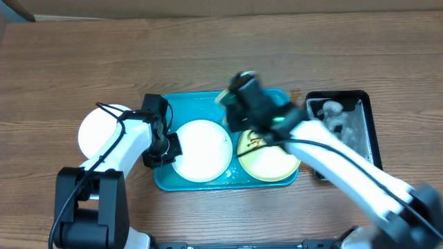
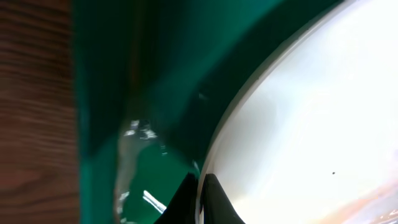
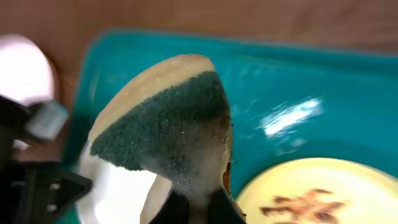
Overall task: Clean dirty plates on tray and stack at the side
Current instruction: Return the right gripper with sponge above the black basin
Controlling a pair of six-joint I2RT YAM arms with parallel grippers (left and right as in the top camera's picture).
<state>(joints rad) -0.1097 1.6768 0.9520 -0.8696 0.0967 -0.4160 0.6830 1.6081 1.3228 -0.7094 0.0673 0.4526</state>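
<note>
Left pincer [image 2: 200,202]: closed on the rim of the white plate [image 2: 311,124], as far as I could see; the rim ran between its two dark tips.
Right pincer [image 3: 189,210]: clamped on a sponge [image 3: 168,124], green scouring face showing, foamy, held above the far side of the tray [image 1: 190,98].
White plate: lay in the left half of the blue tray and looked clean.
Yellow-green plate [image 1: 273,164]: in the right half, just beside the white one, with brown smears [image 3: 298,204] on it.
Second white plate [image 1: 93,131]: on the table [image 1: 208,48] left of the tray, partly under the left arm.
Black tray [image 1: 367,124]: right of the blue one.
Risk, slipping: the tray was wet, and with only a pinch on its rim I reckoned the white plate could slide out if lifted fast.
Risk, scrubbing: nothing steadied the yellow-green plate, so a hard wipe might shove it into its neighbour.
Risk, drips: foam could fall on the clean plate.
Hard to see: the left wrist view was too close to judge how deep the grip went. The right arm was blurred overhead. I couldn't make out what was in the black tray.
</note>
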